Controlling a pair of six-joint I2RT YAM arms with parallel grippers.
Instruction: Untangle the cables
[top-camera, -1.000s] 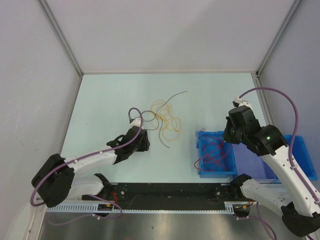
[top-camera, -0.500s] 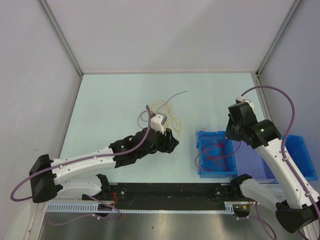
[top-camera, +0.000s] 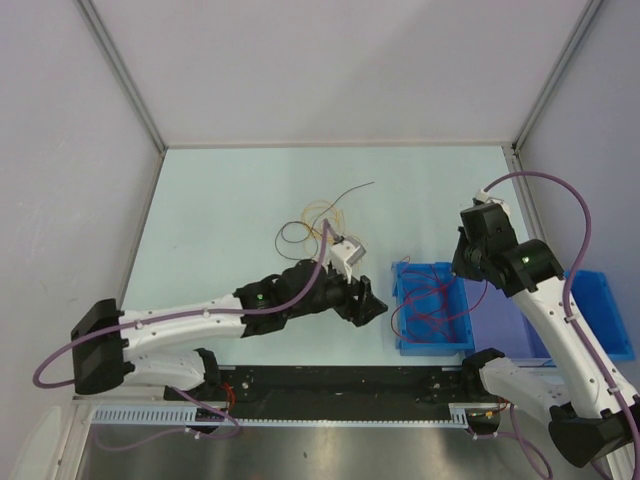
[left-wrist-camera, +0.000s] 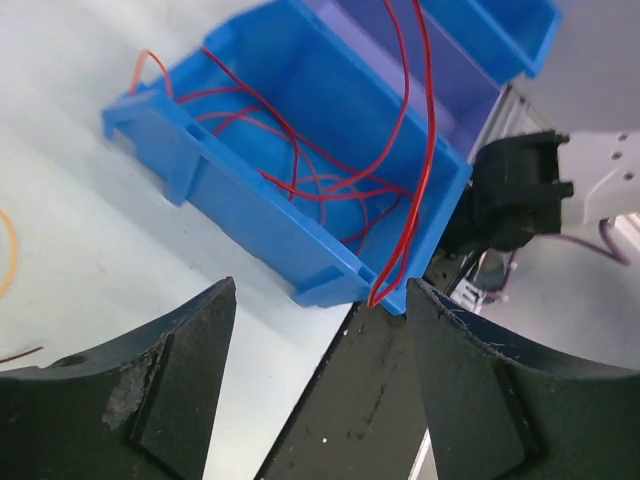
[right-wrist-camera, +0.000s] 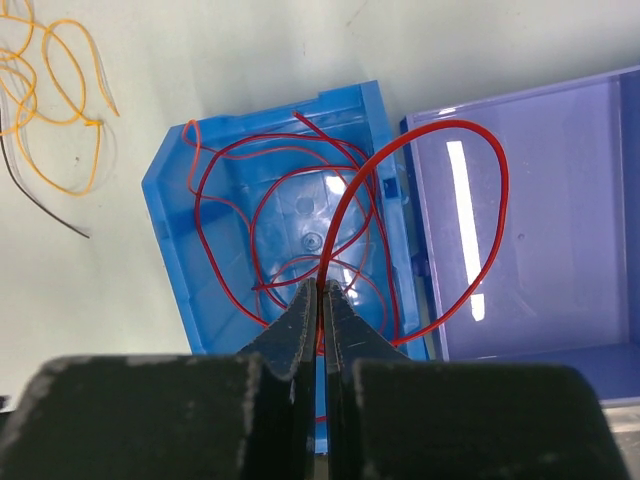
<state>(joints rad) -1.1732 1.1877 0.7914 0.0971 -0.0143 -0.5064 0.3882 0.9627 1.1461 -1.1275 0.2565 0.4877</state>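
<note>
Since these wires are hair-thin, light and floppy, I judge a firm pinch near one end works best. My right gripper (right-wrist-camera: 322, 290) is clenched that way on one red wire (right-wrist-camera: 482, 170), above the bin (right-wrist-camera: 165, 195). My left gripper (left-wrist-camera: 320, 292) hangs spread wide and holds nothing, beside that bin.

Counts:
- three bins, counting the purple bin (right-wrist-camera: 560, 200)
- one held red wire
- several red loops inside that I cannot separate
- one heap (top-camera: 322, 222) of orange loops with one black strand (top-camera: 355, 187), on the table (top-camera: 220, 200)

Blue bins (top-camera: 398, 300) (top-camera: 618, 335): 2. Clear purple bin (top-camera: 510, 335): 1. Arms (top-camera: 200, 325) (top-camera: 560, 320): 2. Tools (left-wrist-camera: 320, 290) (right-wrist-camera: 322, 290): 2. Cables (right-wrist-camera: 450, 123): red, orange and black strands, tangled, count indeterminable.
</note>
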